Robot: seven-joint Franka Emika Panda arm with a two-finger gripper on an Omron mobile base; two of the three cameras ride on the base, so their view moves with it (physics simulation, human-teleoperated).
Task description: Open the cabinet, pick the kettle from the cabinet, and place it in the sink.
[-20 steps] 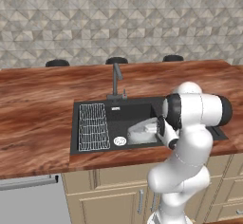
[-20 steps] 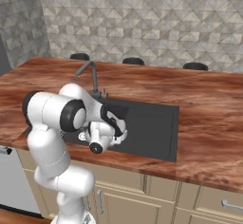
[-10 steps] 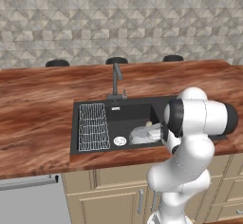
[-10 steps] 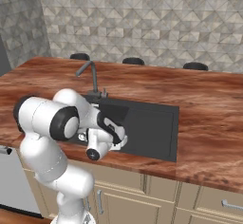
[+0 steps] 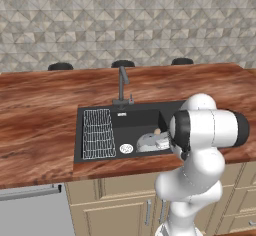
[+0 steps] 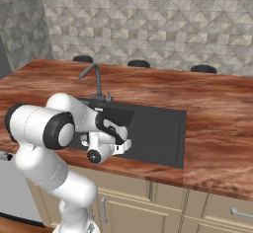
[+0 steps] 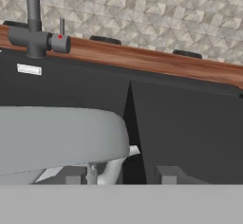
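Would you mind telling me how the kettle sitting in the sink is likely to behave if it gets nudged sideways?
The kettle looks rigid and metallic, so it probably slides without flexing. Its squat, rounded body suggests it is unlikely to tip. On the smooth dark floor of the sink it may skid easily, though the basin walls should stop it.

The scene is evenly and brightly lit; no glare is seen; edges are rendered sharp; shadows are faint.
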